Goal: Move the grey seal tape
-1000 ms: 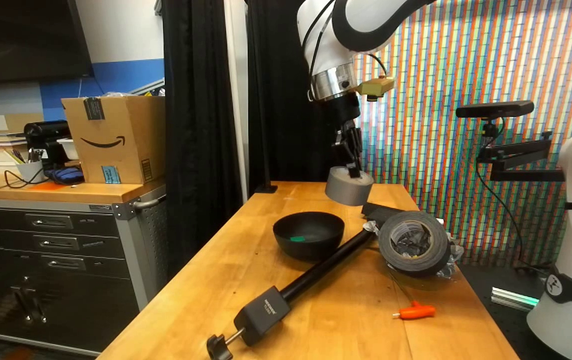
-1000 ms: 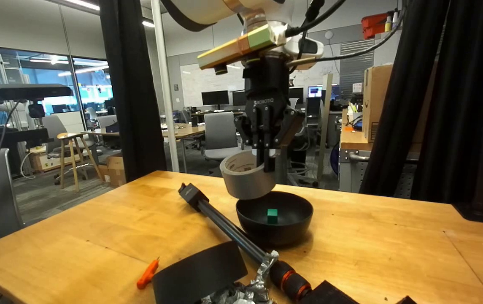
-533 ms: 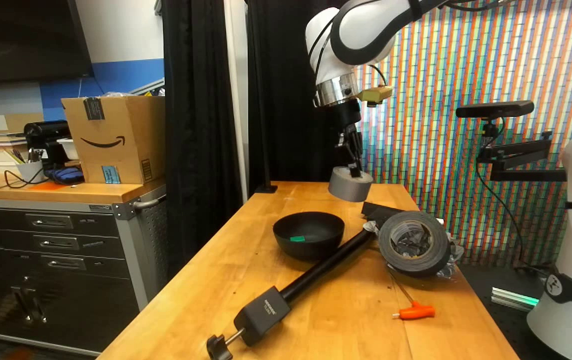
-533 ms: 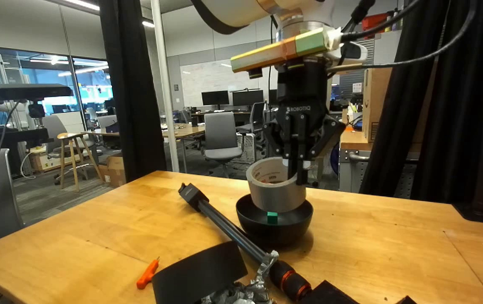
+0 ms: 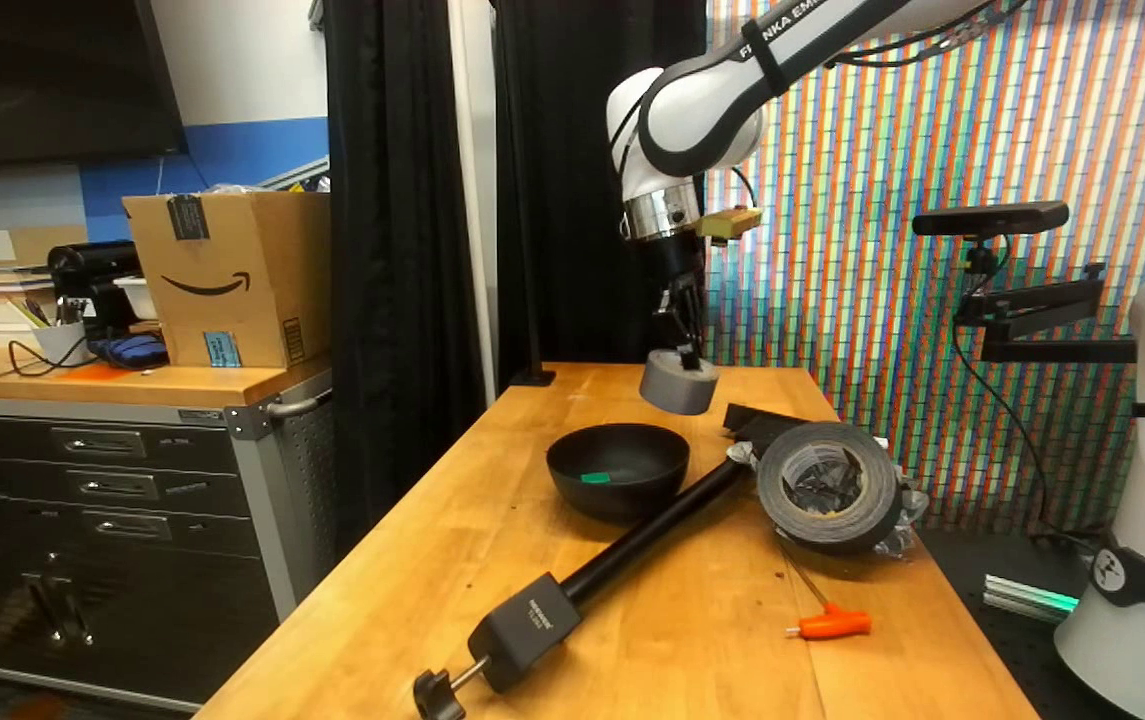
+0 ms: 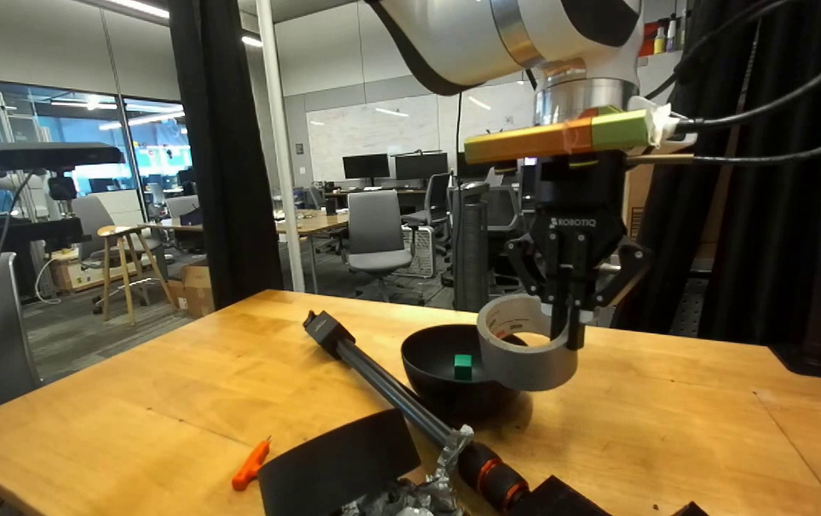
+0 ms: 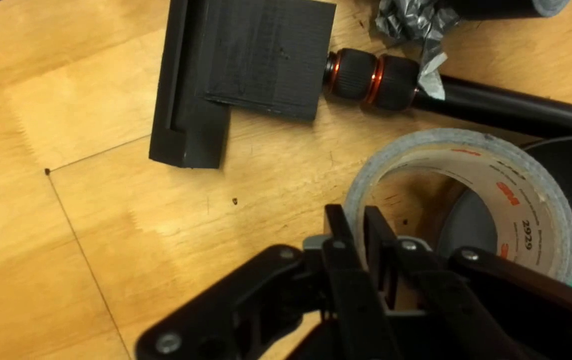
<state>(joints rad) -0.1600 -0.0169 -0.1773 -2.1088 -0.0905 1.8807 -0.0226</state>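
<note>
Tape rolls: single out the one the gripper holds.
The grey seal tape, its wall pinched by the gripper; the black roll sits apart, ungripped.

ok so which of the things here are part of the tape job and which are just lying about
Part of the job:
- grey seal tape, its wall gripped between the jaws

Just lying about:
- black bowl
- green cube, inside the bowl
- long black rod-like tool
- larger dark tape roll
- crumpled silvery strip
- orange-handled tool
</note>
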